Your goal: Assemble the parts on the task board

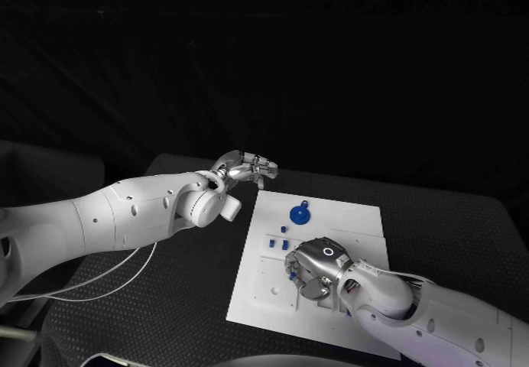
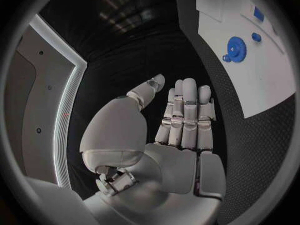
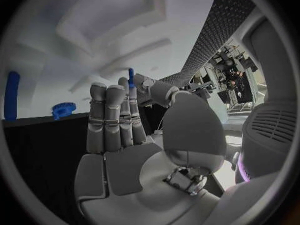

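The left robot hand (image 1: 245,167) hovered over the black desk (image 1: 165,290) just off the far left corner of the white task board (image 1: 358,222), its fingers straight and close together with nothing in them. The right robot hand (image 1: 314,269) was down on the middle of the board, palm to the plate, fingers curled and holding a small blue part. A blue gear (image 1: 301,214) lay near the board's far edge, with small blue parts (image 1: 277,244) between it and that hand.
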You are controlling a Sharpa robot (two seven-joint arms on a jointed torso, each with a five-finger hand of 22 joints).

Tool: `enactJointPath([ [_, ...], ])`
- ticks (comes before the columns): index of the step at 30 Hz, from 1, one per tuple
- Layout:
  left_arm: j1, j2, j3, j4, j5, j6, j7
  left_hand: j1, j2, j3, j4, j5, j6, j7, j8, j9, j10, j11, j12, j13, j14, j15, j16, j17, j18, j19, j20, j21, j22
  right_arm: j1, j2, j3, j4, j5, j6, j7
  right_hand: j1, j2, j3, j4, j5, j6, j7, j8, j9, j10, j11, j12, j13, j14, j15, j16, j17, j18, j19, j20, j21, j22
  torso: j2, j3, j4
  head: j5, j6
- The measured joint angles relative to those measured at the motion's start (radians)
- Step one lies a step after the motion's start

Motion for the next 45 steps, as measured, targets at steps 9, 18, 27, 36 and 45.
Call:
enactJointPath([
  [9,0.0,0.0,0.0,-0.001,0.002,-0.001,0.001,-0.004,0.004,0.0,0.0,0.0,0.001,-0.001,0.0,0.0,0.0,0.0,0.0,0.0,0.0,0.0,-0.004,0.0,0.009,0.003,0.003,0.0,0.0,-0.004,0.008,0.003,-0.007,-0.013,-0.002,-0.001,0.003,0.003,0.0,0.0,0.0,0.0,0.0,-0.003,0.004,0.0,0.0,0.0,0.001,0.0,0.0,0.0,-0.001,0.0,0.003,-0.002,0.0,0.0,0.0,0.0,-0.0001,0.008,-0.011],
  [18,0.0,-0.001,0.0,-0.001,0.003,-0.001,0.001,-0.003,0.004,0.0,0.0,0.0,0.001,-0.001,0.0,0.0,0.0,0.0,0.0,0.0,0.0,0.0,-0.004,0.0,0.009,0.003,0.004,-0.004,0.0,-0.006,0.013,0.002,-0.009,-0.022,-0.01,-0.004,0.005,0.005,0.0,0.0,0.0,-0.002,-0.001,0.0,0.002,0.0,0.0,-0.003,0.001,0.0,0.0,0.0,-0.001,0.0,0.003,-0.003,0.0,0.0,0.0,-0.0007,0.0,0.013,-0.017],
  [27,0.0,-0.001,0.0,-0.001,0.003,-0.001,0.001,-0.003,0.003,0.0,0.0,0.0,0.001,-0.001,0.0,0.0,0.0,0.0,0.0,0.0,0.0,0.0,-0.004,0.001,0.009,0.003,0.004,-0.004,0.0,-0.007,0.017,0.002,-0.013,-0.033,-0.014,-0.008,0.005,0.005,-0.001,-0.001,-0.001,0.0,0.004,0.0,0.002,0.004,-0.004,-0.004,0.004,0.0,0.0,0.002,-0.002,0.0,0.003,-0.002,0.005,0.0,0.0,-0.0012,0.0007,0.015,-0.018],
  [36,0.0,-0.002,0.0,-0.001,0.003,0.0,0.001,-0.003,0.003,0.0,0.0,0.0,0.001,-0.001,0.0,-0.001,0.0,0.0,0.0,0.0,0.0,0.0,-0.004,0.001,0.008,0.003,0.004,-0.004,0.0,-0.007,0.011,0.002,-0.015,-0.04,-0.007,-0.012,0.005,0.005,-0.001,-0.001,-0.001,0.0,0.004,0.0,0.004,0.004,-0.004,-0.005,0.004,0.0,0.0,0.002,-0.002,0.0,0.002,-0.002,0.005,0.0,0.0,-0.0012,-0.0001,0.016,-0.018],
  [45,0.0,-0.003,0.0,-0.001,0.004,0.0,0.001,-0.003,0.003,0.0,0.0,0.0,0.001,-0.001,0.0,-0.001,0.0,0.0,0.0,0.0,0.0,0.0,-0.004,0.001,0.006,0.003,0.004,-0.004,0.0,-0.007,0.006,0.002,-0.012,-0.05,-0.007,-0.018,0.005,0.005,-0.001,-0.001,-0.001,0.0,0.004,0.0,0.004,0.006,-0.002,-0.008,0.005,-0.001,0.0,0.003,-0.002,0.0,0.002,-0.002,0.007,0.0,0.0,0.0,-0.0006,0.016,-0.02],
])
